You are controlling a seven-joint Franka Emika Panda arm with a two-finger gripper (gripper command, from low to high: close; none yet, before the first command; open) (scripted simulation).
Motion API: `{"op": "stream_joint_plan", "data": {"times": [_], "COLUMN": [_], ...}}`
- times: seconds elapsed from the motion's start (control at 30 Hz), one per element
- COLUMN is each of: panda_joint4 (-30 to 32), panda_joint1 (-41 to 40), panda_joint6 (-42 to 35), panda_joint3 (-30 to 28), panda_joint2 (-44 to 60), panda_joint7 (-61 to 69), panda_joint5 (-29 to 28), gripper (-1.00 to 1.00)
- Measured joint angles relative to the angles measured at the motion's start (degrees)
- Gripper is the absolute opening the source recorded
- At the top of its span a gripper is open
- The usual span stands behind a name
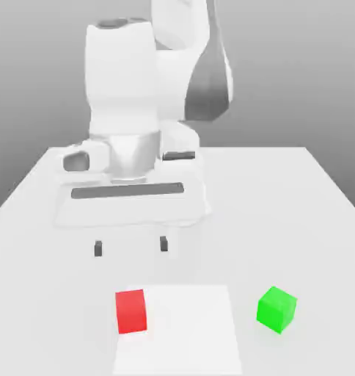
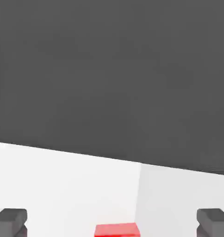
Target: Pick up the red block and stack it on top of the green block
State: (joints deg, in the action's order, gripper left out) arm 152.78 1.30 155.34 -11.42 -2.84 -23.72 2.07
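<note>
Above and just behind the red block (image 1: 131,311), the gripper (image 1: 130,247) hangs with jaws spread wide, apparently lining up a grasp, while the green block (image 1: 276,309) sits well apart from the red block.

The exterior view looks from the table's (image 1: 298,191) near edge, slightly above, facing the arm (image 1: 147,95) head-on at close range. The hand view sits low behind the fingertips (image 2: 9,221), looking down at the table and the dark area beyond its edge. Both views share the red block (image 1: 131,311).
</note>
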Motion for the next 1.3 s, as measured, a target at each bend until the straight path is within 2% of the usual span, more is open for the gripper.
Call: {"op": "stream_joint_plan", "data": {"times": [0.1,0.27,0.3,0.53,0.73,1.07,1.13,1.23,1.27,1.3], "panda_joint4": [2.2,1.2,1.0,0.9,2.6,0.6,0.3,0.0,-0.1,-0.1], "panda_joint1": [-0.8,-3.7,-4.4,-4.6,-3.3,22.1,26.2,24.0,23.9,23.9], "panda_joint6": [3.8,12.2,13.5,13.6,4.5,-2.9,-0.5,5.0,6.5,6.5], "panda_joint3": [-0.1,3.9,4.8,5.0,2.6,13.8,13.5,12.0,11.9,11.9], "panda_joint2": [6.2,16.6,18.1,18.3,7.4,1.9,4.6,10.4,12.0,12.0], "panda_joint7": [2.7,7.2,7.8,7.7,2.8,-10.7,-11.8,-12.2,-12.2,-12.2], "panda_joint5": [0.4,5.9,6.7,6.6,0.0,-1.7,-2.1,-2.3,-2.3,-2.3], "gripper": [0.0,0.0,-1.0,-1.0,-1.0,-1.0,-1.0,-1.0,1.0,1.0]}}
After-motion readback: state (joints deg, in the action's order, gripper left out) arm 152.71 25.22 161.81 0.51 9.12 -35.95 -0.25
